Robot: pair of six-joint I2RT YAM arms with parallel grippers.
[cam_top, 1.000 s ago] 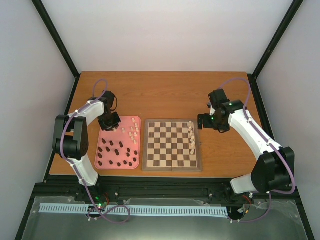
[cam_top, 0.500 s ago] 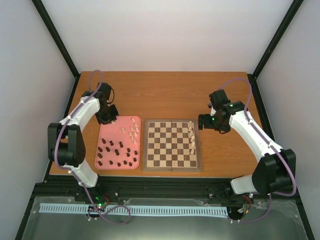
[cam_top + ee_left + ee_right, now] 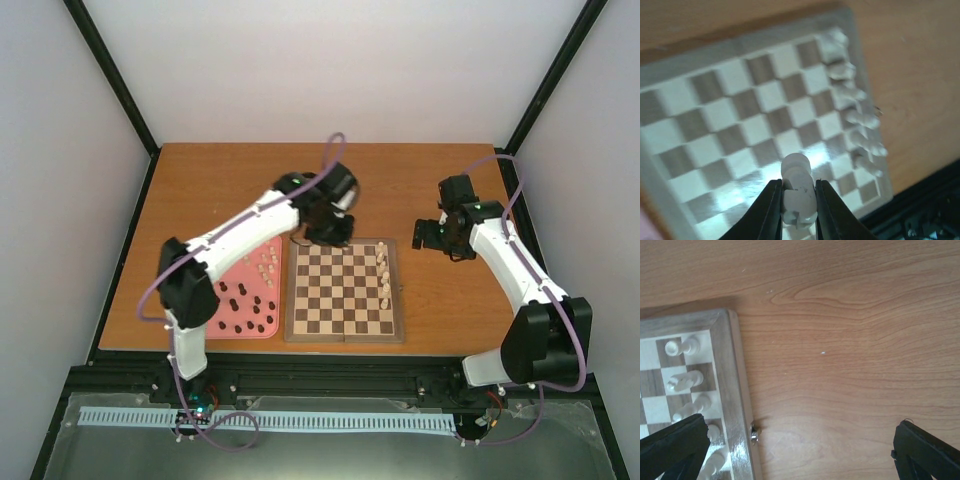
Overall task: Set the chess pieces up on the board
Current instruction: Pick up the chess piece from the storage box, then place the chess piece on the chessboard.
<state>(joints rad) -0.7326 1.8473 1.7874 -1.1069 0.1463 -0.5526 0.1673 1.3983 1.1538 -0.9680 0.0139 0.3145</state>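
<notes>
My left gripper [image 3: 328, 232] is over the far edge of the chessboard [image 3: 345, 331]. In the left wrist view it [image 3: 797, 197] is shut on a cream-white chess piece [image 3: 798, 187], held above the chequered squares. Several cream-white pieces [image 3: 384, 272] stand in a column on the board's right side; they show blurred in the left wrist view [image 3: 855, 117] and in the right wrist view [image 3: 685, 380]. My right gripper [image 3: 432, 240] is wide open and empty above bare table, right of the board. Its fingertips [image 3: 927, 450] show only at the frame's bottom corners.
A pink tray [image 3: 222, 290] left of the board holds several dark pieces [image 3: 238, 305] and several cream-white pieces [image 3: 266, 264]. A small metal clasp [image 3: 754, 434] sits on the board's right edge. Black frame posts stand at the table's corners.
My left arm has swung right from the pink tray's far left corner to the board's far edge, carrying a cream-white piece. My right gripper has drifted slightly right, away from the board.
</notes>
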